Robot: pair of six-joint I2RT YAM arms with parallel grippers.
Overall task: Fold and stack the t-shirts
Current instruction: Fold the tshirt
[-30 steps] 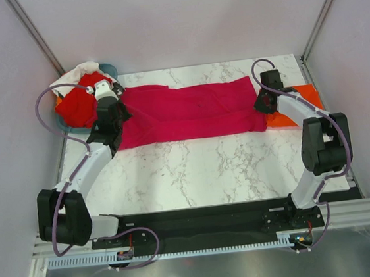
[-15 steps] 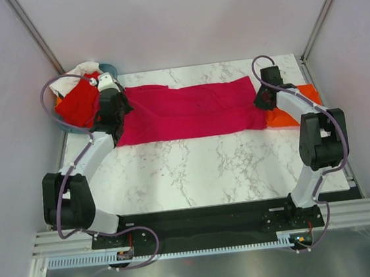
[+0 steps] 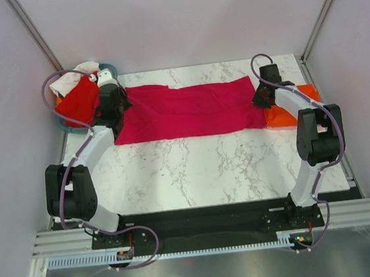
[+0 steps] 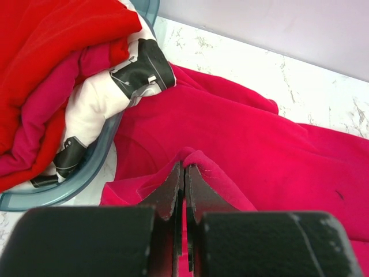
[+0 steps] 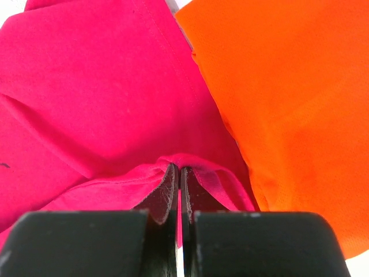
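**Item 1. Table [image 3: 195,174].** White marble top. The strip nearest my bases shows bare stone.

**Item 2. Magenta-pink t-shirt [image 3: 188,109].** It lies flat on the far half of the table as a long band. Its long axis runs left to right, parallel to the table's near edge. A flap juts out along its far edge at the left. I cannot tell which end carries the collar.

**Item 3. Left gripper [image 4: 184,173].** My jaws are pressed together on a raised pinch of cloth at the shirt's left end.

**Item 4. Right gripper [image 5: 177,173].** My jaws are closed the same way on a pinched ridge at the shirt's right end.

**Item 5. Orange t-shirt [image 5: 288,98].** It touches the magenta-pink shirt's right edge, near the table's right side.

**Item 6. Basket [image 4: 81,179].** Teal, at the far left corner, just beside the shirt's left end. It holds a red t-shirt [image 3: 75,105] and a white t-shirt [image 3: 66,81], heaped unfolded.

**Item 7. Change since a second ago.**
- Both grippers sit slightly farther from my bases.
- The shirt's near edge has shifted toward the far side with them.
- My left arm's lower links have swung inward.
- Both pinches are unchanged.
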